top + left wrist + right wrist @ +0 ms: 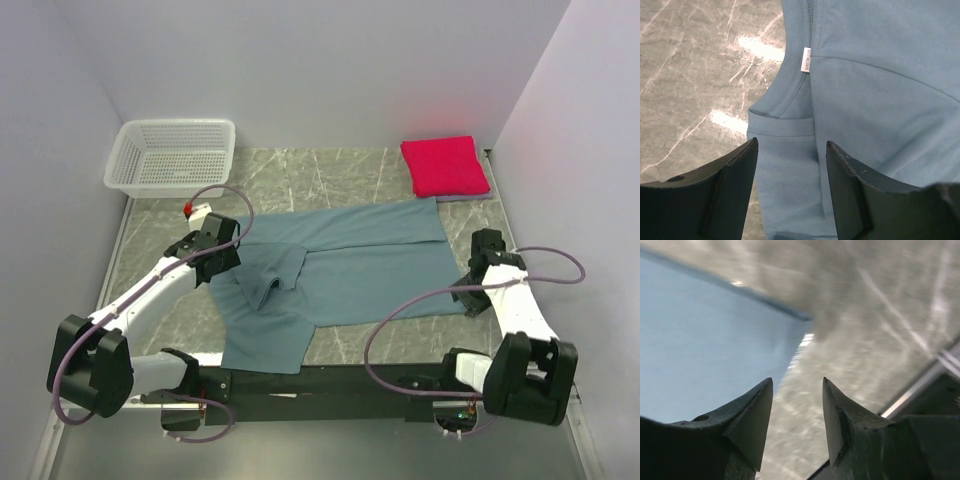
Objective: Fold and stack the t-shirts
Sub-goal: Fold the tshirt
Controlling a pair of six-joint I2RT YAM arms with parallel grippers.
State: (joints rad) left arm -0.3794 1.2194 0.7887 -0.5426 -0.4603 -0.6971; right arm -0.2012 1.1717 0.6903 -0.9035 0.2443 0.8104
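Soft cloth t-shirts: 3 – muted teal-blue spread t-shirt 1, bright crimson-pink folded t-shirt 1, thin pale lavender t-shirt 1 | white plastic mesh basket: 1 | black two-finger grippers: 2 – left gripper, right gripper | grey marbled table: 1

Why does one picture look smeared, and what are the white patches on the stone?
Right wrist view: table and teal shirt are streaked, probably motion blur. Left wrist view: sharp, even the label; the white patches are glare on the glossy table. Top view: clear, evenly lit, soft shadows.

Marble table: teal t-shirt, white basket, crimson t-shirt stack.
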